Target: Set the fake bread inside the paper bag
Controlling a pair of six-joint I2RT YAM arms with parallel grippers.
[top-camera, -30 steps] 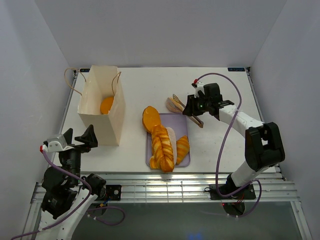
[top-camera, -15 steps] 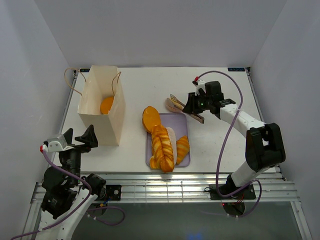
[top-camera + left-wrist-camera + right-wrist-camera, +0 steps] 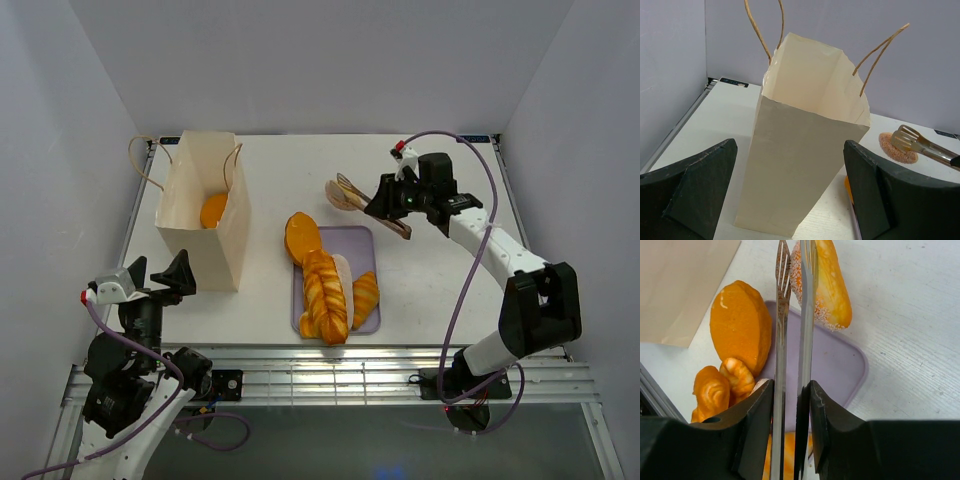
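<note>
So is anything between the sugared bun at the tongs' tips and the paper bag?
Nothing visible does. In the top view, bare table separates the sugared bun, at the tongs' tips, from the paper bag; the oval loaf lies toward the near edge, off that line. The bag stands open-topped.

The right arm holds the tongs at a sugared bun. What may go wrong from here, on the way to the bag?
1. The right gripper is shut on the tongs, but their tips sit only at one side of the sugared bun. It may slip out if it is carried.
2. The paper bag stands far to the left, tall and probably light. The tongs might catch its rim and tip it.
</note>
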